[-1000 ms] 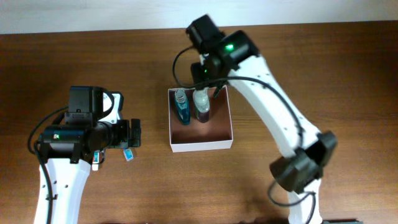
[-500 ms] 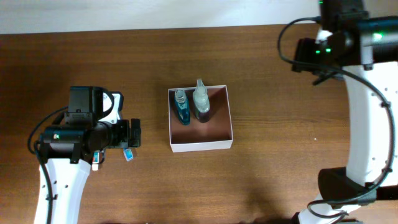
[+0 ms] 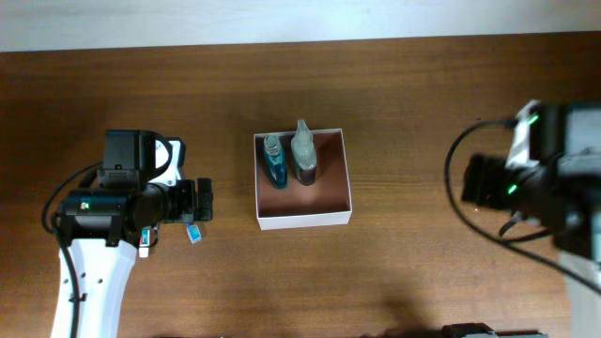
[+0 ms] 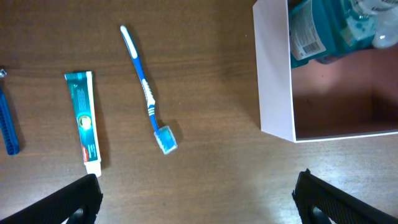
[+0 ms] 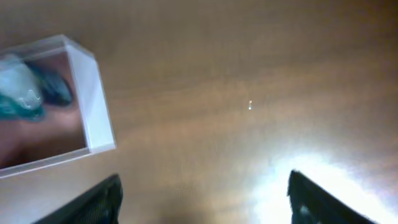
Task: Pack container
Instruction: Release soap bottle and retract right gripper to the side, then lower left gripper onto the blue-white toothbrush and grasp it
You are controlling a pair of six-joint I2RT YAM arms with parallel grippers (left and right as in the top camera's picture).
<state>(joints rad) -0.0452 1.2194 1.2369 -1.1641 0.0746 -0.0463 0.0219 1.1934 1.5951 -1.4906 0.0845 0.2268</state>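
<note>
The container (image 3: 304, 221), a white-walled square box with a reddish-brown inside, sits mid-table and holds a blue bottle (image 3: 274, 161) and a clear bottle (image 3: 302, 154) along its far side. In the left wrist view the container (image 4: 275, 74) is at the upper right, with a blue toothbrush (image 4: 146, 93) and a teal toothpaste tube (image 4: 84, 121) on the table to its left. My left gripper (image 4: 199, 200) is open and empty, above bare wood left of the container (image 3: 202, 202). My right gripper (image 5: 202, 199) is open and empty, far to the right of the container (image 5: 96, 102).
A blue item (image 4: 7, 121) lies at the left edge of the left wrist view, cut off. A white object (image 3: 171, 160) shows partly under the left arm. The table's far edge meets a white wall.
My right arm has drawn back from over the container, first to the far right corner, then down the right side. The left arm and the objects have not moved.
</note>
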